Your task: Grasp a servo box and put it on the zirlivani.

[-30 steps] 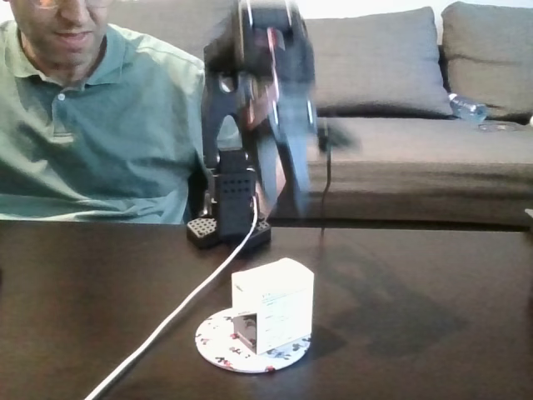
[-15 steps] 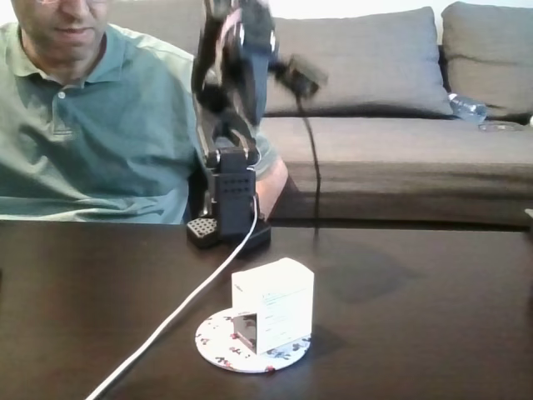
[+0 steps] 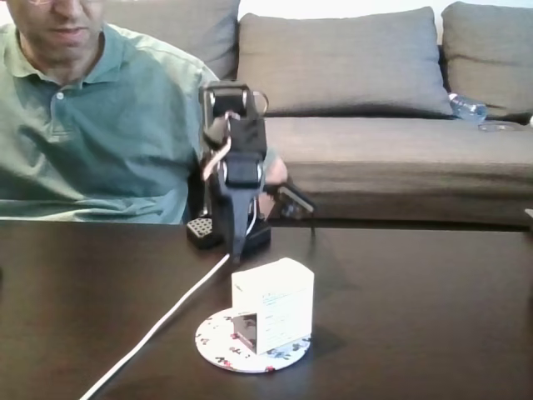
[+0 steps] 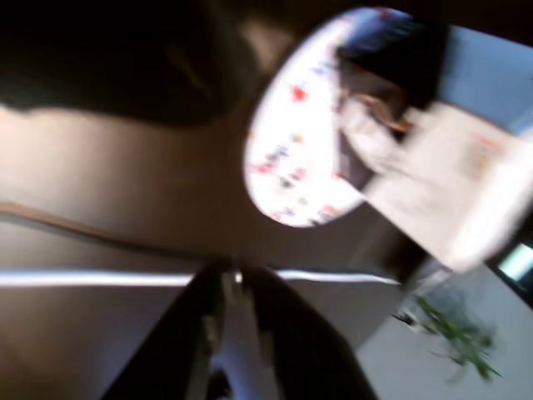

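Arm point(image 3: 233, 158) folded back — servo box point(image 3: 273, 303) on zirlivani point(image 3: 218, 343)

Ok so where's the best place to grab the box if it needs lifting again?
Judging by its pose, take the box by its upper white part, coming down from above with the pincer across two opposite side faces. It stands upright on the disc, with nothing crowding its top.

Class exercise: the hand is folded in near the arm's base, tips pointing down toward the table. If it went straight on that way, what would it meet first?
Probably the dark table, beside the white cable. The hand points down short of the servo box on the zirlivani; depth is uncertain.
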Available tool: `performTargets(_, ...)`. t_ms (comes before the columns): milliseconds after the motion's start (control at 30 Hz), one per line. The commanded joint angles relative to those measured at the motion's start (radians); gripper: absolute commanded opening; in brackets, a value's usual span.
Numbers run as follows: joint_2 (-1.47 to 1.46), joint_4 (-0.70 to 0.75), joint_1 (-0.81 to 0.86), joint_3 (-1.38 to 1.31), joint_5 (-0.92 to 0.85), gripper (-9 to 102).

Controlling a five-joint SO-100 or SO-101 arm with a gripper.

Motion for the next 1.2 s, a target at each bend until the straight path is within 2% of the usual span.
performTargets(0, -0.006, -0.029, 0.006, 0.028, 0.015, 0)
performTargets(100, -0.005, -0.043, 0.060, 0.038, 0.081, 0)
performTargets(300, 0.143, -0.029, 0.103, 0.041, 0.072, 0)
performTargets(467, 0.443, 0.152, 0.084, 0.057, 0.064, 0)
performTargets(600, 0.643, 0.235, 0.052, 0.141, 0.058, 0)
performTargets(1167, 0.565, 0.239, 0.043, 0.202, 0.037, 0)
